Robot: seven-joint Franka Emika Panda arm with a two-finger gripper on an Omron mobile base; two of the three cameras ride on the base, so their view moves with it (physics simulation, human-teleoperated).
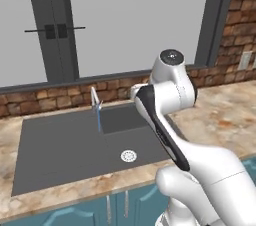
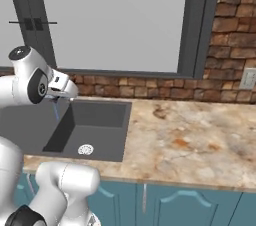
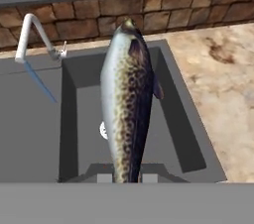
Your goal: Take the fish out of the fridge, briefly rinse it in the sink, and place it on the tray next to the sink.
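Note:
A silvery, dark-speckled fish [image 3: 126,104] hangs lengthwise in the hand view, with my gripper [image 3: 126,176] shut on its lower end. It is held above the dark grey sink [image 3: 186,124], over the basin's right part, and partly covers the round silver drain [image 3: 103,130]. At the basin's back left the thin faucet [image 3: 34,32] runs a blue stream [image 3: 42,84]. The base views show the same sink [image 1: 60,150] [image 2: 102,122], with my arm reaching over its right end. The fridge and the tray are out of view.
A marbled stone counter [image 2: 190,140] stretches right of the sink and along its front edge [image 1: 75,192]. A brick backsplash [image 2: 150,92] and a large window rise behind it. A wall outlet [image 2: 247,77] sits far right, and teal cabinet doors [image 2: 175,205] are below.

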